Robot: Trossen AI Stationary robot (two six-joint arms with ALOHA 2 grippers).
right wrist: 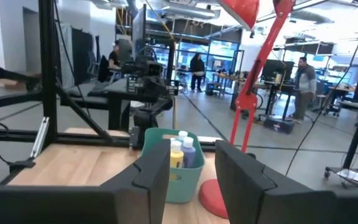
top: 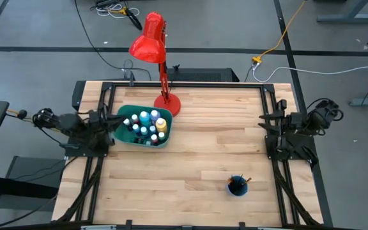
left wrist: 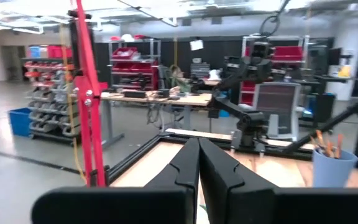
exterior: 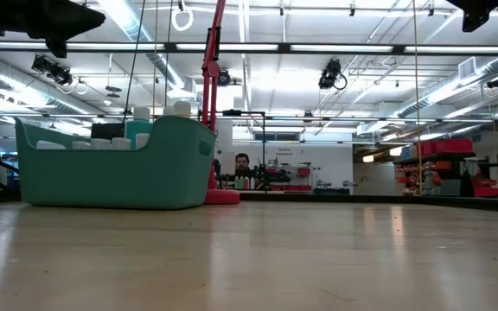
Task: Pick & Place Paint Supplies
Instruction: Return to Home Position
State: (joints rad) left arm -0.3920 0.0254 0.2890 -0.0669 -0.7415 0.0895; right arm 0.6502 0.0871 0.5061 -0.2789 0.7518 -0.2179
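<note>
The left gripper (left wrist: 198, 149) is clenched on nothing: in its own wrist view the 2 dark fingers meet tip to tip with no gap. In the high view it sits at the left edge of the surface (top: 203, 153), just beside the near end of the teal bin (top: 139, 142). The right gripper (right wrist: 191, 155) is released, its 2 fingers standing apart and empty. It is parked at the right edge, well apart from everything on the wood.

The paint bottles (top: 147, 124) stand packed upright inside the bin, their white caps showing above the rim in the low view. Behind the bin stands a red lamp (top: 152, 38), its base close to the bin's far corner. The paintbrushes (top: 241, 181) stand handle-up in the blue cup (top: 237, 186), near the front right of the surface and well apart from the bin. No bottle or brush lies loose on the wood that I can see.

The step in hand looks like the return to rest, with both arms folded at their own sides and neither reaching for anything. With every supply already in a container, the job appears essentially done. The next move should need no grasp, only settling each arm into its parked pose. The left arm must keep clear of the bin wall beside it.
</note>
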